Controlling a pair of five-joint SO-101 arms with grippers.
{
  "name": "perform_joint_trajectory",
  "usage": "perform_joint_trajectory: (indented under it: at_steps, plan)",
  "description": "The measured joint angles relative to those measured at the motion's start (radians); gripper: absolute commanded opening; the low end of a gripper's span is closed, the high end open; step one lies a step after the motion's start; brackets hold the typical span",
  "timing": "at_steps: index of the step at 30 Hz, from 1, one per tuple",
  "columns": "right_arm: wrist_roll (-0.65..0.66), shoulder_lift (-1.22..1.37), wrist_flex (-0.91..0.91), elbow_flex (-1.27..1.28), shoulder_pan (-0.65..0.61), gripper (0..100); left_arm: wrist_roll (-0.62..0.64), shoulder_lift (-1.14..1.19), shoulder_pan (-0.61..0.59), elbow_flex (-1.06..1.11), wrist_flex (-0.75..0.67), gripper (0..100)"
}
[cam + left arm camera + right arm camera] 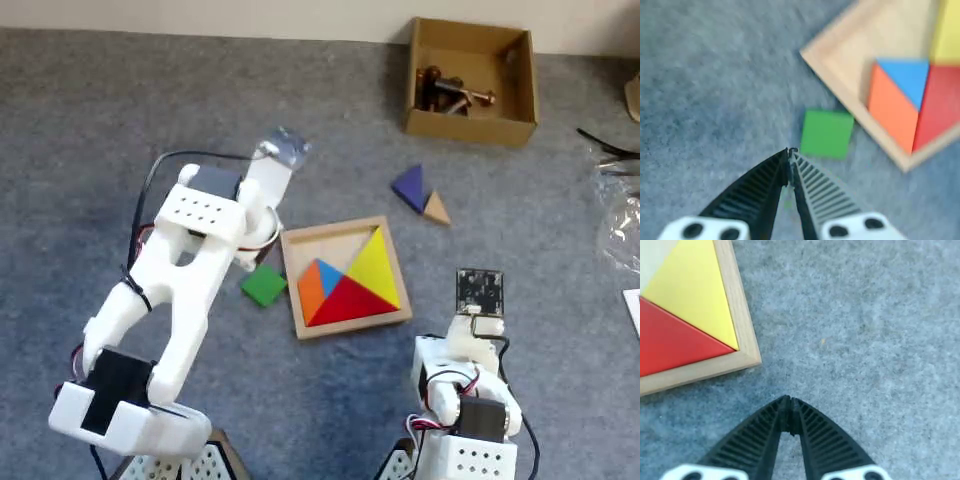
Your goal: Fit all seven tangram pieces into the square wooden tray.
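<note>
1. The tray [355,327] lies flat near the middle of the grey worktop [100,120], a little turned.
2. Inside it we see four pieces. They are a yellow triangle [375,265], a red triangle [350,300], a light blue triangle [328,275] and an orange piece [312,290]. They touch each other, and the part of the tray floor toward the far left corner is bare wood.
3. The green square [264,285] lies on the worktop just beside the tray's left rim.
4. A dark blue triangle [409,185] and a tan triangle [436,208] lie touching each other beyond the tray, toward the box [470,80].
5. The left arm [180,290] stretches from its base at the near left edge toward the tray, and its wrist bends down over the spot left of the tray.
6. The left pincer [791,152] points down at the worktop. Its jaws are closed together and they hold nothing. The green square is just beyond its tip.
7. The right arm [465,390] is folded close to its base, near the tray's near right corner.
8. The right pincer [789,400] hangs over bare worktop near this corner. Its jaws are pressed together with nothing between them.
</note>
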Motion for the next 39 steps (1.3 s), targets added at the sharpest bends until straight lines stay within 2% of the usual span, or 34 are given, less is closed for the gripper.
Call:
perform_joint_trajectory:
  at_steps: [3,6,8,17,22,29,34,39]
  plan:
    - [0.000,0.000,0.000,0.000,0.000,0.5,-0.110,0.000,-0.002,0.023,0.032,8]
    - [0.000,0.000,0.000,0.000,0.000,0.5,-0.138,0.000,-0.002,0.083,0.031,21]
    - [0.000,0.000,0.000,0.000,0.000,0.5,-0.141,0.000,-0.002,0.117,0.031,26]
    - [0.000,0.000,0.000,0.000,0.000,0.5,-0.141,-0.002,-0.002,0.178,-0.029,28]
    - [0.000,0.000,0.000,0.000,0.000,0.5,-0.141,-0.002,-0.002,0.178,-0.034,33]
    - [0.000,0.000,0.000,0.000,0.000,0.5,-0.143,-0.002,0.000,0.180,-0.110,32]
    - [0.000,0.000,0.000,0.000,0.000,0.5,-0.046,-0.002,0.000,0.186,-0.158,32]
    - [0.000,0.000,0.000,0.000,0.000,0.5,-0.021,-0.002,0.000,0.186,-0.173,32]
